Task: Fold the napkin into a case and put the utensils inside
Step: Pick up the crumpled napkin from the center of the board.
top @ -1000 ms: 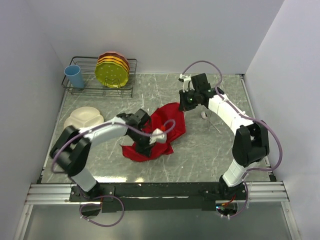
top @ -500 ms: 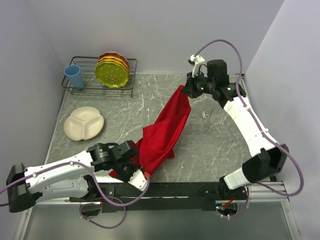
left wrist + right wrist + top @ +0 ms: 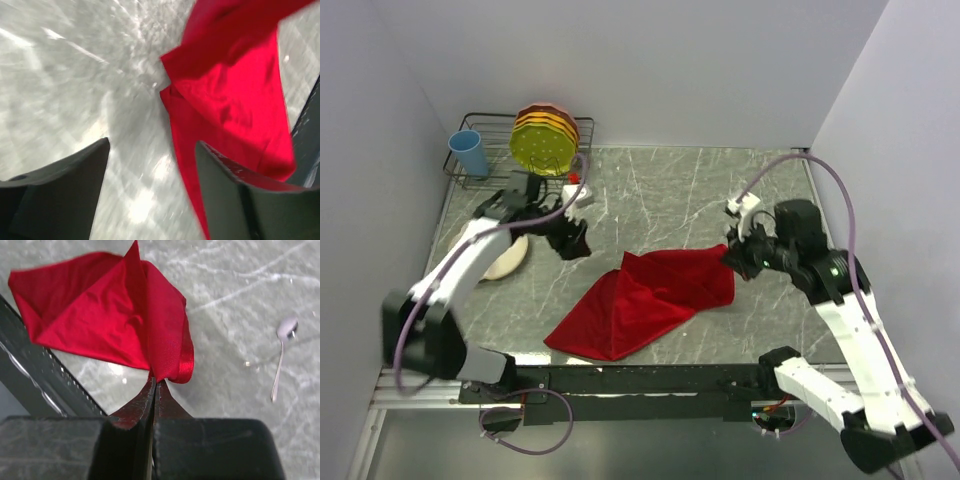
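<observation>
The red napkin (image 3: pixel 645 300) lies spread on the marble table, partly doubled over, reaching from the near centre to the right. My right gripper (image 3: pixel 732 256) is shut on its right corner. In the right wrist view the jaws (image 3: pixel 156 382) pinch a bunched fold of the napkin (image 3: pixel 100 315). A silver spoon (image 3: pixel 282 347) lies on the table to the right of that fold. I cannot make out the fork. My left gripper (image 3: pixel 576 243) hangs open to the napkin's back left, apart from it. Only table shows between its fingers (image 3: pixel 55 195), with the napkin (image 3: pixel 230 100) to the right.
A wire dish rack (image 3: pixel 490 180) at the back left holds yellow and orange plates (image 3: pixel 545 140) and a blue cup (image 3: pixel 468 152). A cream divided plate (image 3: pixel 507 262) sits under my left arm. The black rail (image 3: pixel 640 378) runs along the near edge.
My left gripper opened, let go of the napkin and swung from the near edge to the back left. My right gripper carried its corner up and nearer; the rest of the napkin now lies on the table.
</observation>
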Robot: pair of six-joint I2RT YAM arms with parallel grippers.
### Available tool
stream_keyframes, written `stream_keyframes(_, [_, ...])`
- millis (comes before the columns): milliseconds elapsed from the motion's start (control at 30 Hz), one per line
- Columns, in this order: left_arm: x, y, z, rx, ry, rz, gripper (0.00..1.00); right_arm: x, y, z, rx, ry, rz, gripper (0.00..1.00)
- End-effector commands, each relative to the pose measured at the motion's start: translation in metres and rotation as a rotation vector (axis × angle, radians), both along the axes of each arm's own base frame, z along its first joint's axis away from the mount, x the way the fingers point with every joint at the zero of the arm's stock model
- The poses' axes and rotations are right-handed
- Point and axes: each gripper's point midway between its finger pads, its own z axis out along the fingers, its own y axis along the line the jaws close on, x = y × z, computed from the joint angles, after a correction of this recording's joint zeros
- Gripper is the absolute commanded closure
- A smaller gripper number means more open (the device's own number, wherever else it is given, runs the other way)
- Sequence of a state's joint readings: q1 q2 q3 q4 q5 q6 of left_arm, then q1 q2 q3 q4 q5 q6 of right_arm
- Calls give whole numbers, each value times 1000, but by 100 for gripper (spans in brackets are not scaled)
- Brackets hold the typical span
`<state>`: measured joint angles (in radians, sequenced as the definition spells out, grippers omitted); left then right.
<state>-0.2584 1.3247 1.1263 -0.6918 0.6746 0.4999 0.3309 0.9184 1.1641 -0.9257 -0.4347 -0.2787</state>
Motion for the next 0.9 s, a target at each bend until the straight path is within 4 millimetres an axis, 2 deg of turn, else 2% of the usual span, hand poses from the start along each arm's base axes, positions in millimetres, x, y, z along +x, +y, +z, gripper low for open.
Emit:
stream_keyframes(0, [27,-56,-15,-148,155,-35,22,-12,-15,4,-25,-56,-44,100])
stream_keyframes(33, [31,-66,-24,-135,162,-53,18,-11,-15,3,-22,-53,-53,100])
stream_keyframes(67, [33,-86,-39,-121,198,-93,16,-9,-15,4,-13,-54,-67,100])
stream_keyframes(167, [35,-117,-67,-93,254,-143,9,-7,-15,5,1,-60,-86,100])
stream_keyframes(267, [32,-130,-94,-48,296,-178,12,-6,-15,10,16,-81,-105,100])
stream_keyframes(300, [31,-131,-100,-38,305,-187,14,-5,-16,10,15,-83,-115,100])
stream_keyframes(333, [29,-131,-111,-22,323,-199,20,-3,-16,12,21,-90,-120,100])
stream_keyframes(433, [9,-126,-121,-13,403,-268,31,6,-14,13,36,-95,-142,100])
stream_keyframes(500, [-11,-124,-123,-35,470,-308,32,13,-12,12,41,-83,-154,100])
stream_keyframes(667, [-52,-115,-152,65,509,-357,36,29,-5,15,48,-72,-156,100])
stream_keyframes(700, [-52,-114,-153,69,504,-351,42,31,-4,18,51,-77,-153,100])
stream_keyframes(733, [-51,-111,-154,78,508,-330,64,33,-3,20,52,-83,-152,100])
stream_keyframes(800, [-36,-104,-147,76,488,-276,87,38,0,24,57,-89,-146,100])
stream_keyframes(833, [-20,-101,-131,52,458,-230,99,43,1,28,63,-107,-146,100])
stream_keyframes(867, [5,-82,-118,18,441,-151,99,49,3,26,63,-97,-150,100])
